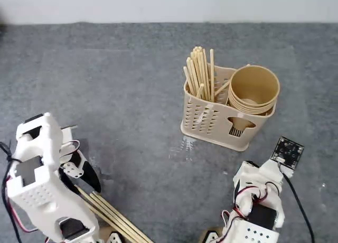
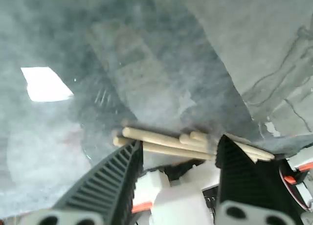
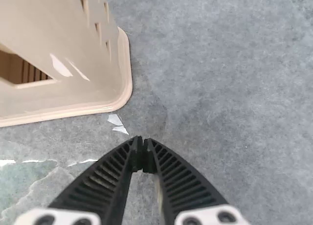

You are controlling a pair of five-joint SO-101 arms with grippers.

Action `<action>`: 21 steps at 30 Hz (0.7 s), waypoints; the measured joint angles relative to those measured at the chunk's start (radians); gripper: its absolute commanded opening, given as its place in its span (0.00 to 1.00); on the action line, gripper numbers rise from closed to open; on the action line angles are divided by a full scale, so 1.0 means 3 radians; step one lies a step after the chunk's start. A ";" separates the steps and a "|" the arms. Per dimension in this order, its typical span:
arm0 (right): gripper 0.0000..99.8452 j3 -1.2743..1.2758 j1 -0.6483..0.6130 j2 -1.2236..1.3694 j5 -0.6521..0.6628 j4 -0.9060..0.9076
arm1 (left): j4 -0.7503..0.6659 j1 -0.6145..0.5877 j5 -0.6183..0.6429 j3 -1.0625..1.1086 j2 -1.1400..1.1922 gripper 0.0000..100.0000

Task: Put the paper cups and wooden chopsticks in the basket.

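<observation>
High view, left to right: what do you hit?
left arm → loose chopsticks → standing chopsticks → cups

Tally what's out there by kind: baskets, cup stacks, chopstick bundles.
Basket: 1
Paper cup stack: 1
Chopstick bundles: 2, a standing bundle in the basket and a loose bundle at the left gripper
Total: 4
</observation>
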 measured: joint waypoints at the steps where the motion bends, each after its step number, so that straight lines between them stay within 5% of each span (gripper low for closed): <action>1: 0.01 0.0000 0.0000 0.0000 0.0000 0.0000 | -0.0010 0.0000 0.0000 0.0000 0.0000 0.24; 13: 0.01 0.0000 0.0000 0.0000 0.0000 0.0000 | -0.0102 0.0000 0.0220 0.0005 0.0000 0.23; 21: 0.01 0.0000 0.0000 0.0000 0.0000 0.0000 | -0.0102 0.0051 0.0445 -0.0087 0.0051 0.03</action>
